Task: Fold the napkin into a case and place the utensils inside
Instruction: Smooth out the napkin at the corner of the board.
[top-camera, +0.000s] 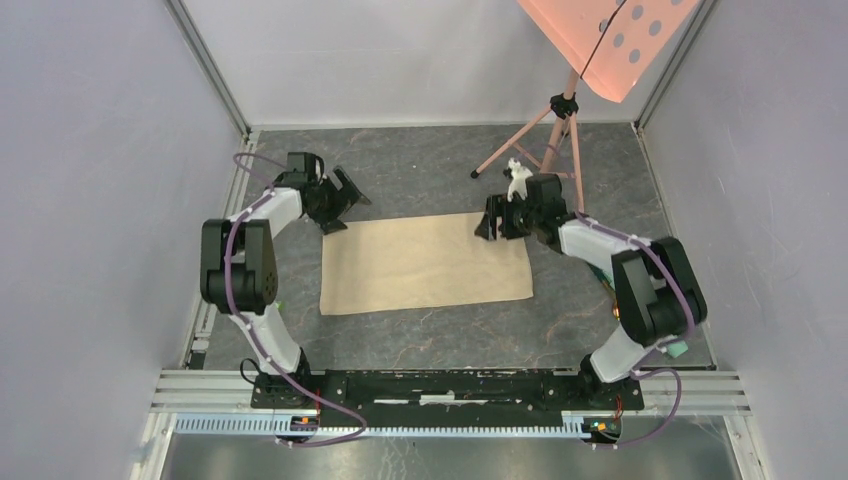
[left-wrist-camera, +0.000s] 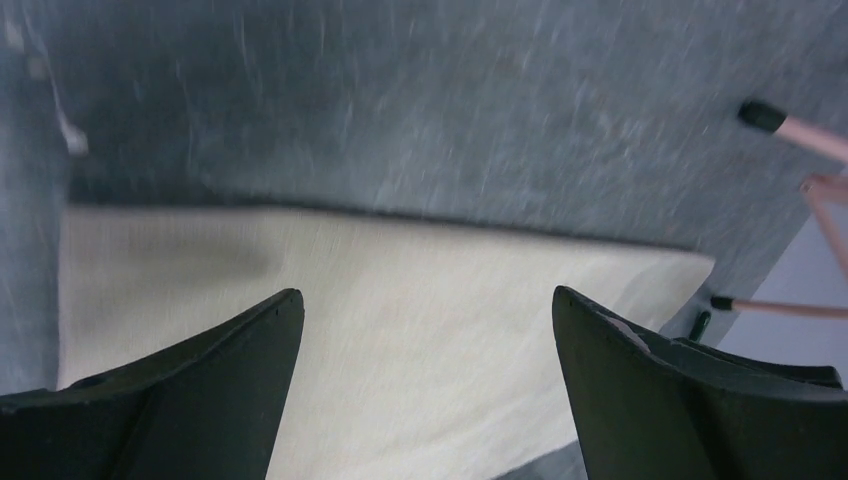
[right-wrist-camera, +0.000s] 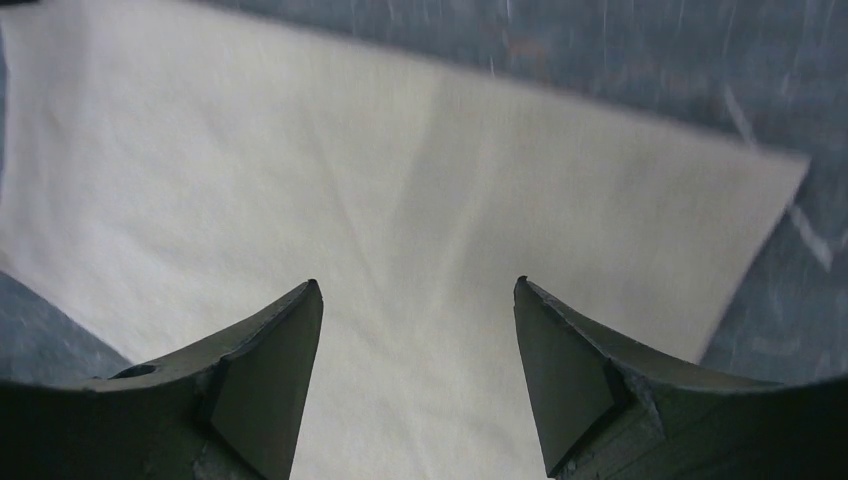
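The beige napkin (top-camera: 425, 263) lies flat on the grey table as a wide rectangle, one layer folded over. My left gripper (top-camera: 343, 205) is open and empty, just off the napkin's far left corner. My right gripper (top-camera: 488, 217) is open and empty, over the napkin's far edge towards the right. In the left wrist view the napkin (left-wrist-camera: 400, 330) fills the space between my open fingers (left-wrist-camera: 427, 295). In the right wrist view the napkin (right-wrist-camera: 400, 180) lies under my open gripper (right-wrist-camera: 415, 285), with soft creases. A gold utensil is partly in view under my right arm.
A pink tripod (top-camera: 550, 130) with a perforated orange panel (top-camera: 610, 40) stands at the back right; its feet show in the left wrist view (left-wrist-camera: 765, 115). A white object (top-camera: 517, 178) sits behind the right gripper. Grey walls close in on both sides.
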